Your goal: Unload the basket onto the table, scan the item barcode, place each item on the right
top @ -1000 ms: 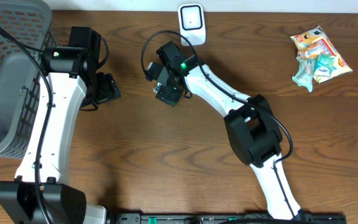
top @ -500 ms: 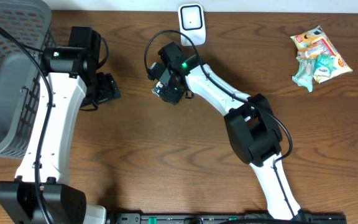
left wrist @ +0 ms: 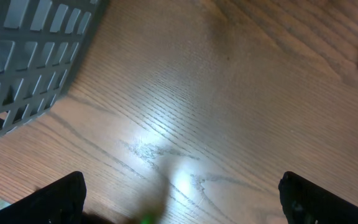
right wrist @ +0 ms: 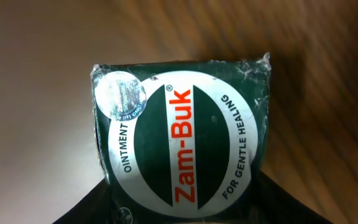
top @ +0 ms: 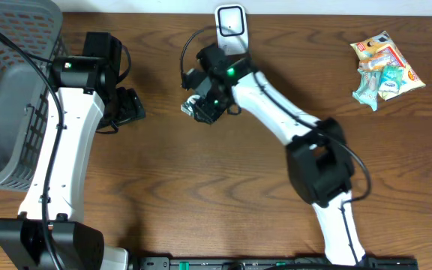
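Note:
The item is a dark green Zam-Buk ointment box [right wrist: 180, 134] with a white oval label and red lettering. It fills the right wrist view, and my right gripper [right wrist: 182, 214] is shut on its lower end, a dark finger on each side. No barcode shows on the visible face. From overhead, the right gripper [top: 201, 107] holds the box [top: 190, 109] just in front and left of the white scanner [top: 231, 25] at the table's back edge. My left gripper [top: 128, 107] stands open and holds nothing, its fingers [left wrist: 59, 199] wide apart over bare wood.
A grey slatted basket [top: 10, 90] stands at the far left, and its corner [left wrist: 23, 68] shows in the left wrist view. Several snack packets [top: 385, 66] lie at the back right. The table is brown wood.
The right gripper's jaws have closed onto the ointment box, and the right arm has shifted a little toward the back and right, nearer the scanner. The left arm has not moved.

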`<action>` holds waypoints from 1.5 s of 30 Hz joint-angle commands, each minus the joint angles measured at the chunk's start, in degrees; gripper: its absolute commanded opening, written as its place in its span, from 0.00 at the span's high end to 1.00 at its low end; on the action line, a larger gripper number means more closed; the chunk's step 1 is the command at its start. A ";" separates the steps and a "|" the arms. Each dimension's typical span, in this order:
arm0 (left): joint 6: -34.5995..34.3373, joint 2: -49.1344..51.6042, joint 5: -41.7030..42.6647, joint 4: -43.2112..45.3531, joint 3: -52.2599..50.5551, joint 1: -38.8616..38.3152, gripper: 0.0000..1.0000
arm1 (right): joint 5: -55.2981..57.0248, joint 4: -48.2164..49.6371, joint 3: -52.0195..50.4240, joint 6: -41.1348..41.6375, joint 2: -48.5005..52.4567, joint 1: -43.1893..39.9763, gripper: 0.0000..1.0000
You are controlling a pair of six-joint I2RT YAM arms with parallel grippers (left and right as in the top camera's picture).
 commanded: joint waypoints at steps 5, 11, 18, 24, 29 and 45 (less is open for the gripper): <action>-0.31 0.37 -0.50 -0.24 -0.13 0.20 0.02 | -36.24 -1.01 -0.02 1.20 -8.52 -12.13 0.52; -0.31 0.37 -0.50 -0.24 -0.13 0.20 0.02 | -53.92 -4.72 -0.02 1.18 -8.63 -20.96 0.52; -0.33 0.37 -0.50 -0.24 -0.13 0.20 0.02 | -62.45 -8.37 -0.02 1.16 -8.63 -25.42 0.52; -0.31 0.37 -0.50 -0.24 -0.13 0.20 0.02 | -63.45 -8.72 -0.02 -1.27 -8.63 -25.42 0.50; -0.31 0.37 -0.50 -0.24 -0.13 0.20 0.03 | -61.81 -9.25 -0.02 -8.35 -8.63 -24.90 0.49; -0.31 0.37 -0.50 -0.24 -0.13 0.20 0.02 | -57.42 -10.40 -0.04 -16.48 -8.63 -24.17 0.52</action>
